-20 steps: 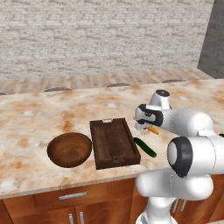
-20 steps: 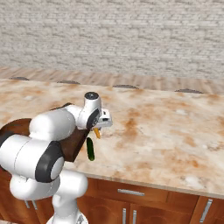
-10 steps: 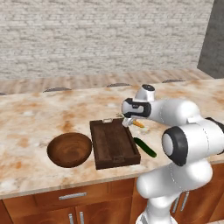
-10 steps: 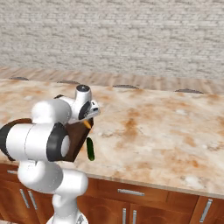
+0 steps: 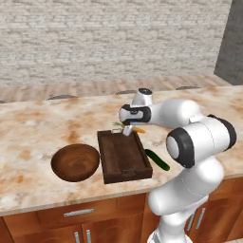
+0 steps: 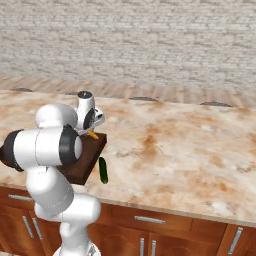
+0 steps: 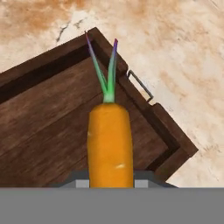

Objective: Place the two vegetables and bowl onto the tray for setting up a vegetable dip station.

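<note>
The tool (image 5: 127, 129), clamped on the carrot (image 7: 110, 144), has swung from beside the tray (image 5: 124, 156) to above its far end, so the carrot can probably be released there next.

orange carrot (image 7: 110, 144) with green-purple stalks, dark brown plank-grained tray (image 5: 123, 155), reddish-brown bowl (image 5: 75, 163), dark green cucumber (image 5: 157, 159), beige counter (image 5: 42, 133) mottled rust-orange.

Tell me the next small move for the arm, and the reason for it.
Probably lower and open: the gripper is shut on the carrot, which hangs over the far end of the tray, not yet resting on its floor.
</note>
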You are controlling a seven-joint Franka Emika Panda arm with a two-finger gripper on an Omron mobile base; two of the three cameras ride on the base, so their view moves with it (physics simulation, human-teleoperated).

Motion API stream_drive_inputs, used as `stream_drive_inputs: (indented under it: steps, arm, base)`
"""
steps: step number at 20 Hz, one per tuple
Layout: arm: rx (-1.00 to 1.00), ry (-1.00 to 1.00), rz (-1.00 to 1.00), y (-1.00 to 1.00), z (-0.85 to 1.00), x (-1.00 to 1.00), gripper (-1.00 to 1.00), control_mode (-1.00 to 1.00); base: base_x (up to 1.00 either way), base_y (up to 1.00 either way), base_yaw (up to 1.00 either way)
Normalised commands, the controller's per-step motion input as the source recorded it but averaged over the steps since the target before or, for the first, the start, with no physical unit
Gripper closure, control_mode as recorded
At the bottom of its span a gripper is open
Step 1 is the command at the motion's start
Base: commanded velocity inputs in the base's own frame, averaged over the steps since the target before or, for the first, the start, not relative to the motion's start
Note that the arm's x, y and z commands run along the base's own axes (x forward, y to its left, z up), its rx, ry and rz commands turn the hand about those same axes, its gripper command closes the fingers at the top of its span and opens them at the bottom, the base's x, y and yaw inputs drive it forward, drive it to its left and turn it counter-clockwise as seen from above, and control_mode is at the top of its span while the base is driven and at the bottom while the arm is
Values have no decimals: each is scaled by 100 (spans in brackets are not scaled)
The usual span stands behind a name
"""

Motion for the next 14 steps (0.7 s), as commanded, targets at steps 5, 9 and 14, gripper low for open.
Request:
stream_drive_inputs:
  steps: [5, 9, 14]
  arm:
    - [-11, -10, 9, 33, -13, 2, 100, -100]
    - [-6, -5, 8, 31, -28, 26, 100, -100]
    - [0, 0, 8, 7, -8, 38, 100, -100]
  base:
    - [0, 0, 0]
    - [0, 0, 0]
    - [0, 0, 0]
